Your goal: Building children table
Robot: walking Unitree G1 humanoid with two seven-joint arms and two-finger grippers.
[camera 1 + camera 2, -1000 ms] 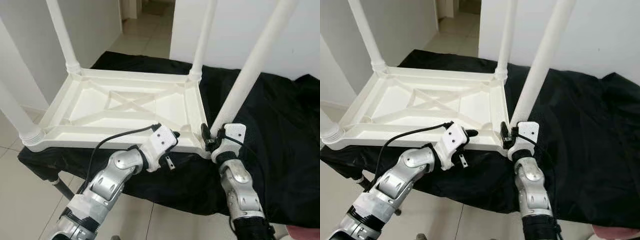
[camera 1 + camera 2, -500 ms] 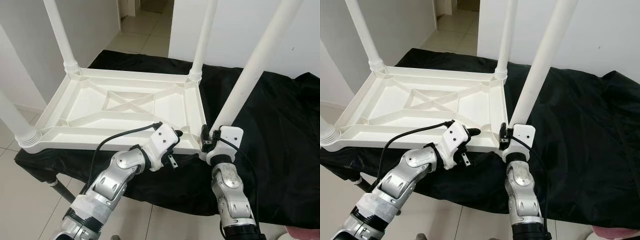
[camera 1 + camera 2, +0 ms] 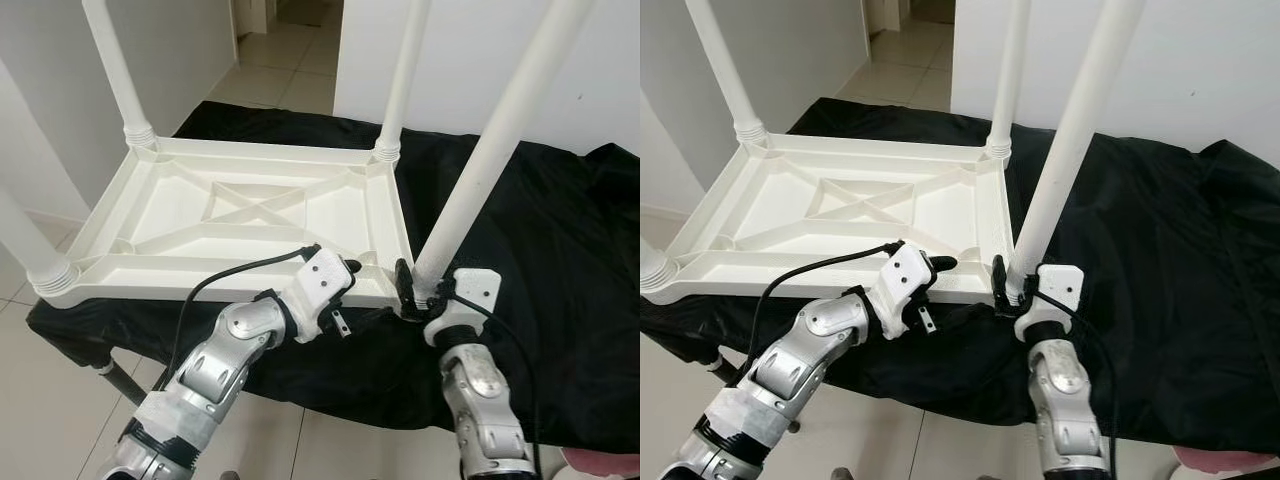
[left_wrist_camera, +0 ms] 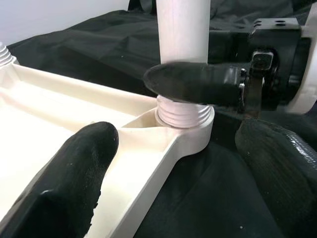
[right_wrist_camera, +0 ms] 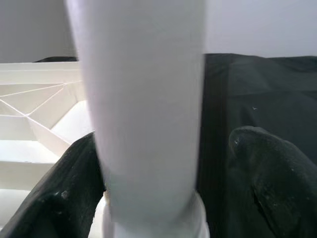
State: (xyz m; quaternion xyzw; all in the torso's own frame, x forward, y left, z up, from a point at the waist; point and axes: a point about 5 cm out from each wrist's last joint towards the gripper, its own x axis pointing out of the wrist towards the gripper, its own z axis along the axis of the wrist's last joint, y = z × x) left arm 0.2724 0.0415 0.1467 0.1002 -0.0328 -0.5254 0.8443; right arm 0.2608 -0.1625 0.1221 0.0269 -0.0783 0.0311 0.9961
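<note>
A white plastic children's table (image 3: 250, 215) lies upside down on a black cloth (image 3: 560, 250), its legs pointing up. The near right leg (image 3: 490, 150) stands in its corner socket (image 4: 185, 116). My right gripper (image 3: 418, 292) is open around the base of that leg: one finger (image 5: 69, 193) touches it, and the other finger (image 5: 270, 178) stands a little apart. My left gripper (image 3: 347, 298) is open astride the table's near rim, close to the same corner. One finger (image 4: 74, 183) is over the inside of the frame and the other finger (image 4: 282, 168) is outside, over the cloth.
The other three legs, far left (image 3: 115, 70), far right (image 3: 405, 70) and near left (image 3: 25, 240), rise around the frame. The cloth-covered surface ends just before me, with tiled floor (image 3: 30, 400) below. White walls and a doorway lie behind.
My right wrist has shifted slightly at the base of the near right leg. The left gripper stays at the rim.
</note>
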